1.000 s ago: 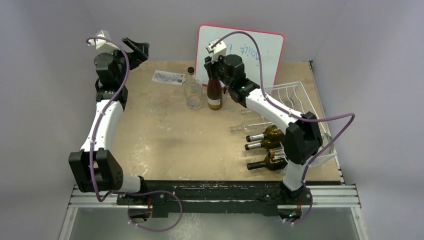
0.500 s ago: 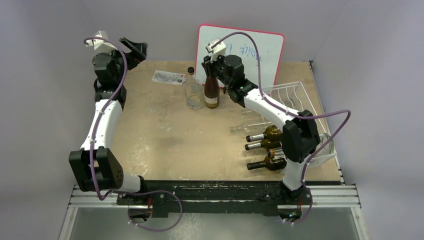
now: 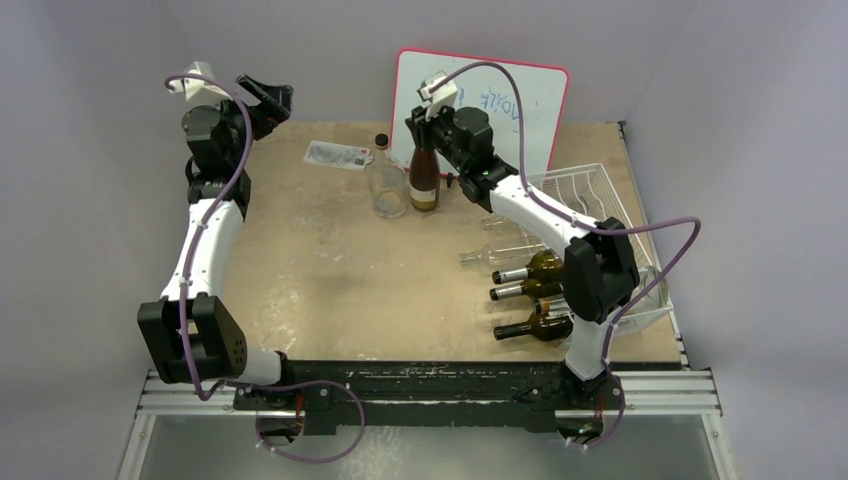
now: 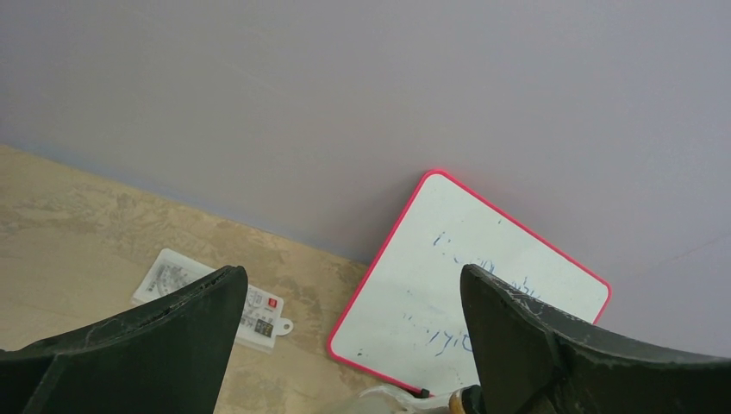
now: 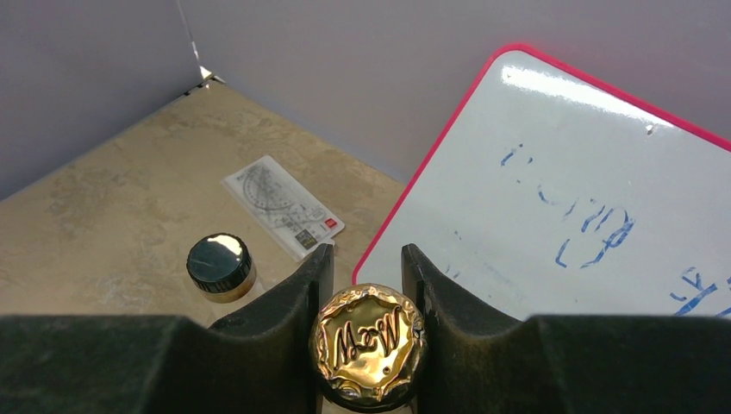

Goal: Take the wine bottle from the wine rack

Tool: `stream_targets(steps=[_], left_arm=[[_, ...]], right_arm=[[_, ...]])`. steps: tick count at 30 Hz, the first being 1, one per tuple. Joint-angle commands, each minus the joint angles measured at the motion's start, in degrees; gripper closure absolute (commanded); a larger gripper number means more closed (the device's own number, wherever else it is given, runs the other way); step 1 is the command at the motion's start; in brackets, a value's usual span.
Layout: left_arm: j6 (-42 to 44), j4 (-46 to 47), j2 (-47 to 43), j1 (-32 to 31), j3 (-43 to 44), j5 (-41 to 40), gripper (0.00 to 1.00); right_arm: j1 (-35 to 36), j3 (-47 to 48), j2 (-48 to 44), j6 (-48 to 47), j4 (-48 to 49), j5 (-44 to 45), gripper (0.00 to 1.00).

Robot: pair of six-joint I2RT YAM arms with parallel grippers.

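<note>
The wine bottle (image 3: 424, 182) is brown with a pale label and stands upright at the back of the table, left of the white wire wine rack (image 3: 592, 197). My right gripper (image 3: 425, 135) is shut on its neck just below the gold foil cap (image 5: 369, 343), one finger on each side (image 5: 302, 297). I cannot tell whether the bottle's base touches the table. My left gripper (image 3: 266, 96) is open and empty, raised at the back left corner; its fingers (image 4: 185, 332) frame the wall and whiteboard.
A clear bottle with a black cap (image 3: 385, 185) stands right beside the held bottle, its cap also in the right wrist view (image 5: 220, 263). A red-framed whiteboard (image 3: 520, 95) leans on the back wall. A plastic card (image 3: 337, 155) lies at the back. Several bottles (image 3: 530, 268) lie in the rack's near end.
My right gripper has carried the wine bottle a little to the left and back, closer to the clear bottle. The left arm has barely moved.
</note>
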Motion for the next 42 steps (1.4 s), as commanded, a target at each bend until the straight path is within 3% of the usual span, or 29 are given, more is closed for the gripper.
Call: stream_targets(steps=[1, 18, 25, 27, 32, 37, 42], left_arm=[[-1.35, 4.52, -0.11, 1.03, 0.27, 1.14, 0.07], [-2.55, 5.75, -0.10, 1.44, -0.07, 2.05, 0.07], [-3.00, 6.14, 0.01, 1.54, -0.24, 2.30, 0.07], [-3.09, 6.27, 0.02, 1.67, -0.25, 2.40, 0.07], [-3.12, 6.41, -0.02, 1.62, -0.25, 2.40, 0.07], [-3.18, 6.40, -0.07, 1.62, -0.32, 2.45, 0.07], [-3.26, 6.58, -0.33, 1.62, -0.42, 2.49, 0.07]], right_arm=[[-0.18, 4.67, -4.45, -0.29, 23.07, -1.91, 1.00], [-0.15, 0.81, -4.46, 1.77, 18.80, -2.36, 0.98], [0.26, 2.97, -4.57, 1.12, 13.67, -2.05, 0.37], [0.30, 3.33, -5.08, 0.97, 12.24, -0.84, 0.25], [0.28, 5.72, -7.55, -0.17, 6.41, 0.81, 0.07], [0.33, 3.42, -13.55, -1.01, 0.43, 1.46, 0.01], [0.29, -3.65, -22.48, -5.42, -7.02, 1.92, 0.00]])
